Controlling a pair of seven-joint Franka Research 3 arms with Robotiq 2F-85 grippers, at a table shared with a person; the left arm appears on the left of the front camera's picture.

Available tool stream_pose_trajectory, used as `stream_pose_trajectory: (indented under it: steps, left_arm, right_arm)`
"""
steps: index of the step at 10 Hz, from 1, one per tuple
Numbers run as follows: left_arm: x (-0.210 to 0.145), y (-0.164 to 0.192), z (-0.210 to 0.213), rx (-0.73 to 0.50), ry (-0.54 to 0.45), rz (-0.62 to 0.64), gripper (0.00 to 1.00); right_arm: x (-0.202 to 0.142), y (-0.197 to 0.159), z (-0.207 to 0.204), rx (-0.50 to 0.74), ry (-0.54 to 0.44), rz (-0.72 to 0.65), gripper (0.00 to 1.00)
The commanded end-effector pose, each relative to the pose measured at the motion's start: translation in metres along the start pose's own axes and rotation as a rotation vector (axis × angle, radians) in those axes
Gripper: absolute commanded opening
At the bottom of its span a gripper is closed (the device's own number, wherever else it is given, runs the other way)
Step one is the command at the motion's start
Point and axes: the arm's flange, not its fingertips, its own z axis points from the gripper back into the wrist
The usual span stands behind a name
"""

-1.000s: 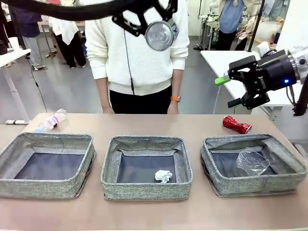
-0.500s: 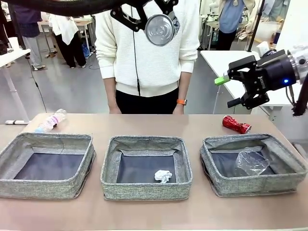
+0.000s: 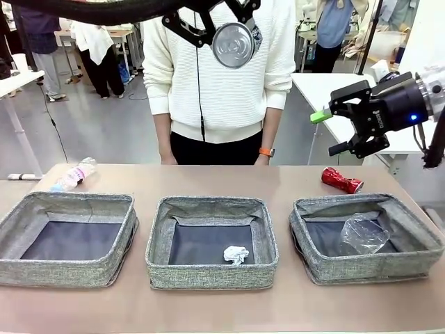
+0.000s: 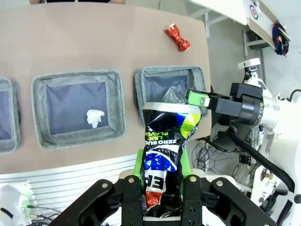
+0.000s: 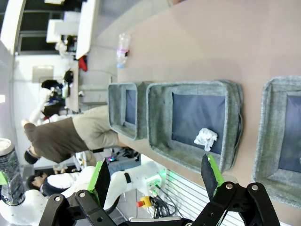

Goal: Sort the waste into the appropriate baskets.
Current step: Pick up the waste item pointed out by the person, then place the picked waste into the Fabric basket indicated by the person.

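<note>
High over the table's middle, my left gripper [image 3: 233, 28] is shut on the dark printed can [image 3: 233, 44], whose silver end faces the front camera. In the left wrist view the can [image 4: 164, 146] stands between the green pads [image 4: 137, 165]. My right gripper [image 3: 336, 129] hangs open in the air at the right, above the crushed red can [image 3: 341, 179] on the table. The paper ball [image 3: 236, 254] lies in the middle basket [image 3: 208, 205]. The plastic bag [image 3: 363, 233] lies in the right basket [image 3: 361, 202]. The left basket [image 3: 66, 202] holds nothing. The bottle [image 3: 73, 174] lies behind it.
A person in a white sweater [image 3: 222, 76] stands at the table's far edge, hands down behind it. A white table [image 3: 327, 90] stands at the back right. Bare tabletop runs in front of and behind the baskets.
The person has shifted a little to the right. My left gripper with the can has risen slightly. The right gripper has not moved.
</note>
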Motion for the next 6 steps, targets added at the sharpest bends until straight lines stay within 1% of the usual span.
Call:
stream_pose_trajectory:
  steps: [1,6]
  left_arm:
    - [0.0004,0.0003,0.0023,-0.007,0.004,-0.002,0.32]
    - [0.0004,0.0003,0.0023,-0.007,0.004,-0.002,0.32]
  right_arm:
    - [0.0005,0.0031,0.0013,-0.010,0.003,-0.014,1.00]
    - [0.0005,0.0031,0.0013,-0.010,0.003,-0.014,1.00]
